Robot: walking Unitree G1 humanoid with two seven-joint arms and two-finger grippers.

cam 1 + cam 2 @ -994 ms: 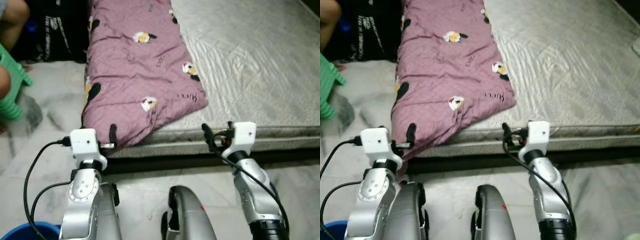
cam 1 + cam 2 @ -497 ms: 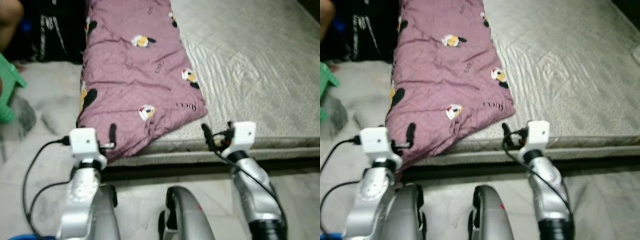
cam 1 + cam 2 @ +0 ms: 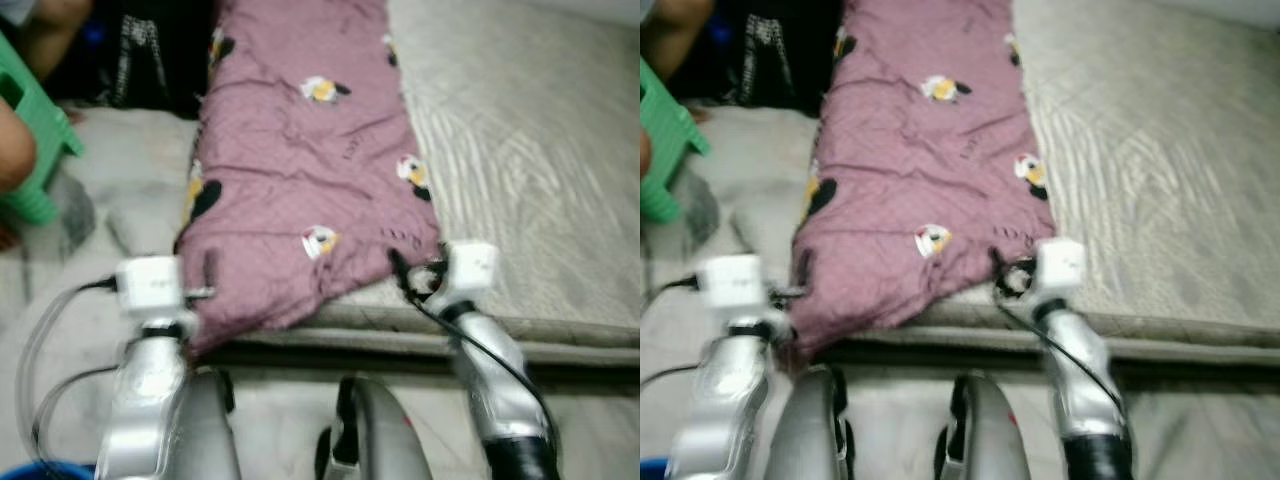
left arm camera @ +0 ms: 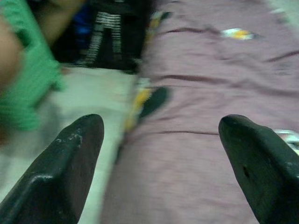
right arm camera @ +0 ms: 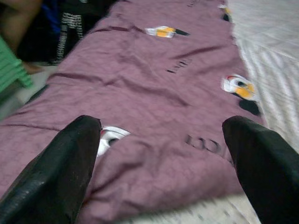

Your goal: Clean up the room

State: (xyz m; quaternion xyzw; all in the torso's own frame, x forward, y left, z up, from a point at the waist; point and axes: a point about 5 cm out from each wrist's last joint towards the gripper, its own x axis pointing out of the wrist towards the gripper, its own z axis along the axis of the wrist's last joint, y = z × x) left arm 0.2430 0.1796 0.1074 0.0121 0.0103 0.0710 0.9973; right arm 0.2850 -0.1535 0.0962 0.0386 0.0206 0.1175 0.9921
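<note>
A purple blanket (image 3: 300, 170) with small cartoon prints lies along the left side of a pale grey mattress (image 3: 530, 150), and its near end hangs over the front edge. My left gripper (image 4: 161, 126) is open and points at the blanket's left edge (image 3: 208, 272), where it meets the floor. My right gripper (image 5: 162, 126) is open too and hovers low in front of the blanket's near right corner (image 3: 398, 264). Nothing is between either pair of fingers. The head views are blurred.
A green plastic stool (image 3: 35, 150) and a person's leg (image 3: 12, 150) are on the marble floor to the left. A black bag (image 3: 140, 60) stands behind them against the bed. A blue bucket rim (image 3: 40, 472) shows by my left side.
The whole picture has shifted and blurred, so the camera moved. The blanket now sits further right and nearer. My right gripper now faces its corner rather than the bare mattress edge.
</note>
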